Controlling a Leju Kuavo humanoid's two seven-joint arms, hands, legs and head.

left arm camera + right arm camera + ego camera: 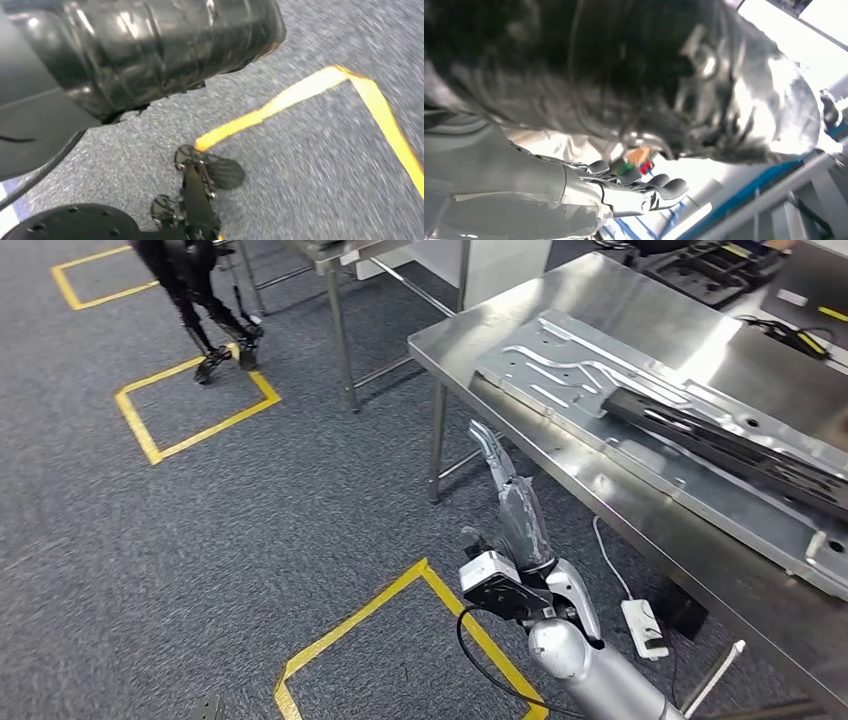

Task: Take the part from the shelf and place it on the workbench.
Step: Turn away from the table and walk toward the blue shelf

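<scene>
A long black part [720, 435] lies on a large silver stamped plate [560, 365] on the steel workbench [640, 300] at the right. My right hand [505, 495] is raised beside the workbench's near corner, below its top. Its fingers [487, 445] are stretched out and apart with nothing between them. In the right wrist view the same fingers [644, 187] lie straight. A dark shiny blurred surface [624, 75] is over them, and I cannot tell what it is.
Yellow tape squares mark the grey carpet [200, 405] [400, 640]. The dark legs of another robot [205, 300] stand at the back left. A second steel table [335, 260] is behind. A white power strip [645, 628] and cables lie under the workbench.
</scene>
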